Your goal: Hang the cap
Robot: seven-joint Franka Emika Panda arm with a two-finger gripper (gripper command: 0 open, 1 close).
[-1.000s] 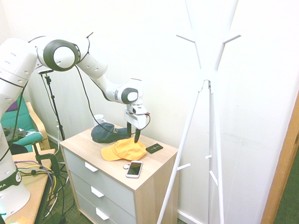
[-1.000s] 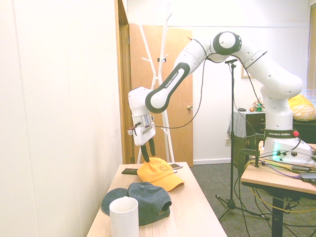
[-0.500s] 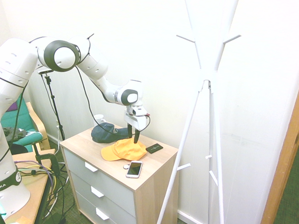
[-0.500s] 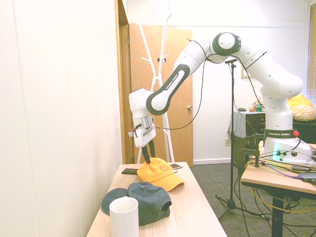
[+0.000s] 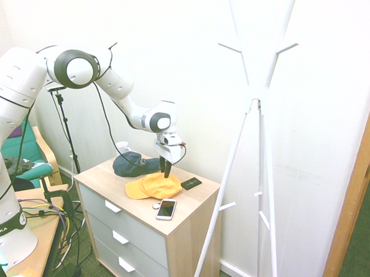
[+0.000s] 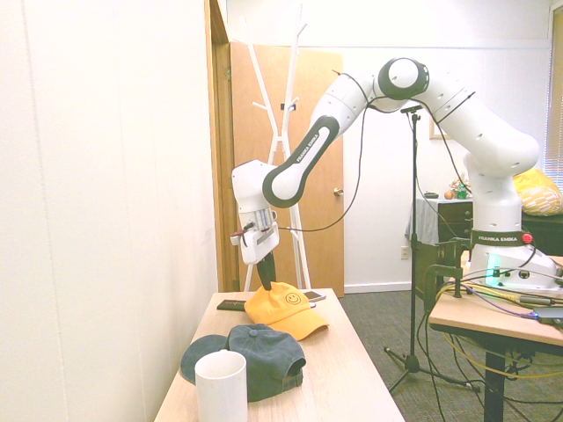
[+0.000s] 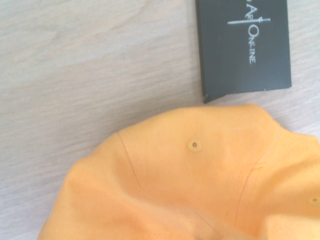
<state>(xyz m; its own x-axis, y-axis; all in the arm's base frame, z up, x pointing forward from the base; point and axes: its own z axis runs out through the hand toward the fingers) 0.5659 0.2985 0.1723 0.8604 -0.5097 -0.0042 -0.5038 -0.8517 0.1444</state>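
Down on the crown of the cap [image 5: 153,184], your gripper [image 5: 165,172] points straight at the dresser top, fingertips right at the yellow-orange fabric. From the first exterior view the two dark fingers look drawn close together, but whether they are pinching cloth or only pressing at it, you cannot tell from either side. From the second exterior view, the gripper [image 6: 265,280] sits at the back edge of the cap [image 6: 286,309], whose smiley mark faces that camera.

Your wrist camera is looking straight onto the cap [image 7: 200,180]: puckered panels, a small eyelet, wood grain around it, and a black card [image 7: 243,46] with white lettering just beside the fabric's edge.

Move outward and you've got that black card [image 5: 191,183] lying flat on the wooden dresser [image 5: 188,212], near the cap on the side toward the coat stand. A phone [image 5: 166,209] lies screen up near the front edge. Behind the yellow cap rests a dark navy cap [image 5: 133,163], the two touching or nearly so. A white mug [image 6: 221,388] stands close to the second camera.

Off to the side, right beside the dresser, your white coat stand [image 5: 256,92] rises against the wall, pegs bare.
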